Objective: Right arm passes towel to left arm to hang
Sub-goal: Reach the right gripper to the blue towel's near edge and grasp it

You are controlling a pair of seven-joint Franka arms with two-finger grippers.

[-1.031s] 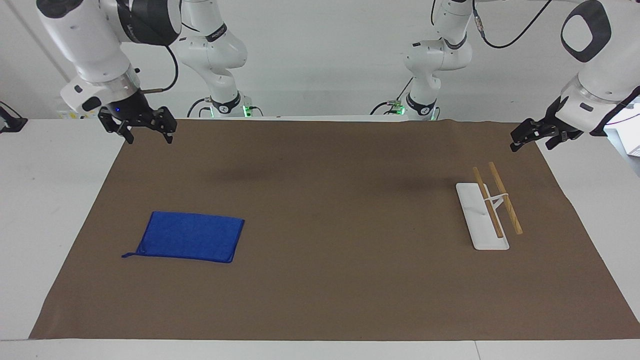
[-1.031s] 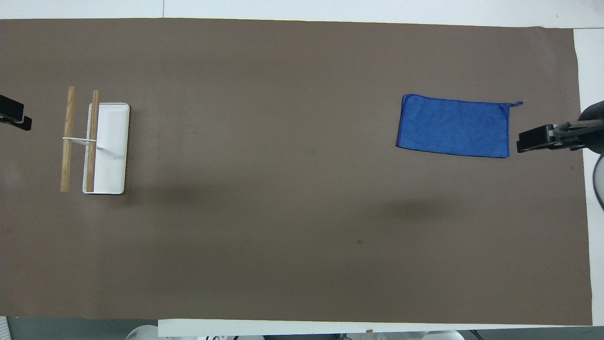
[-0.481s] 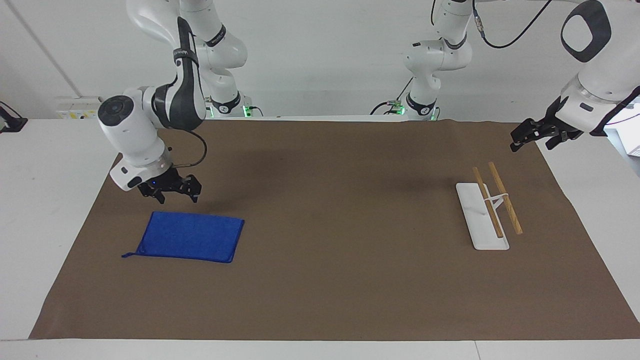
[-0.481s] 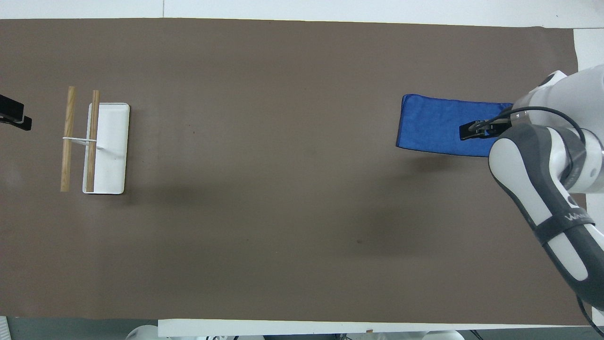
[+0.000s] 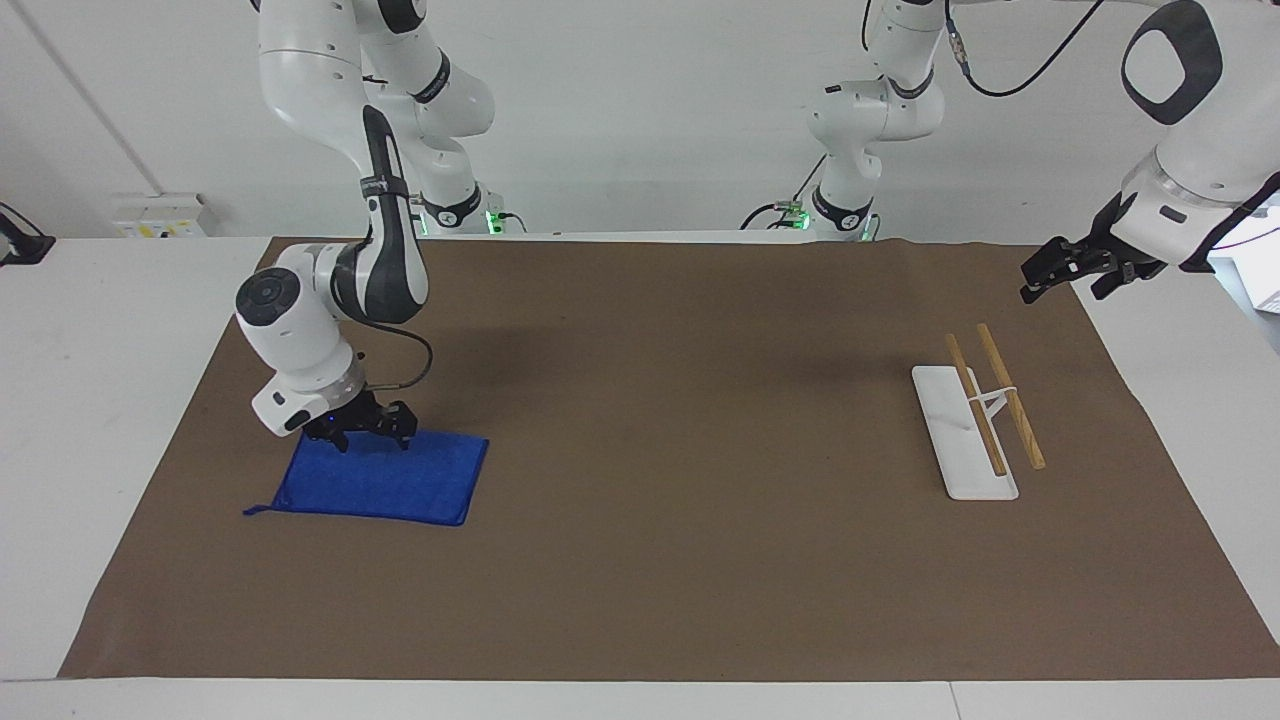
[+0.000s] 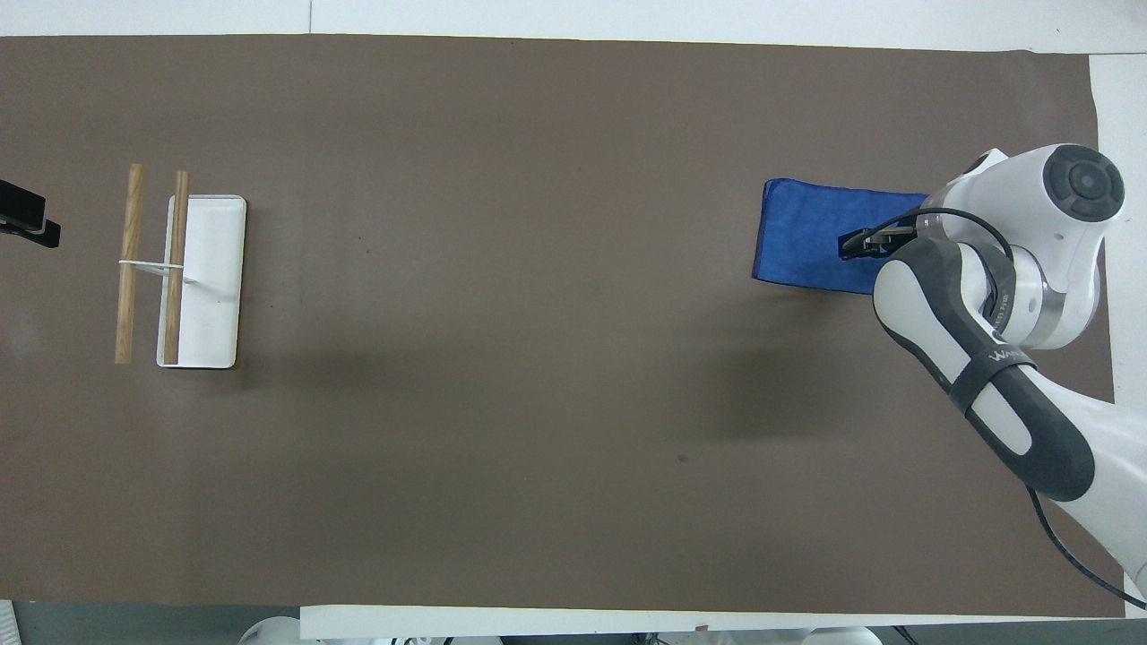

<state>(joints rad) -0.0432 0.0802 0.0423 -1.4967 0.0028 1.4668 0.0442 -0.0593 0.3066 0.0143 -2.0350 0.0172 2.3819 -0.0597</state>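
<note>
The blue towel lies flat on the brown mat toward the right arm's end of the table, with its loop tag at one corner. It also shows in the overhead view, partly covered by the right arm. My right gripper is open and down over the towel's middle, fingertips at the cloth. In the overhead view the right gripper sits over the towel. My left gripper is open and empty, and waits in the air over the mat's edge at the left arm's end.
A hanging rack with a white base and two wooden rods stands on the mat toward the left arm's end; in the overhead view its base lies beside the left gripper's tip. The brown mat covers the table.
My right arm has swung in and come down from above the mat's corner to the towel's middle. The towel and the left arm have not moved.
</note>
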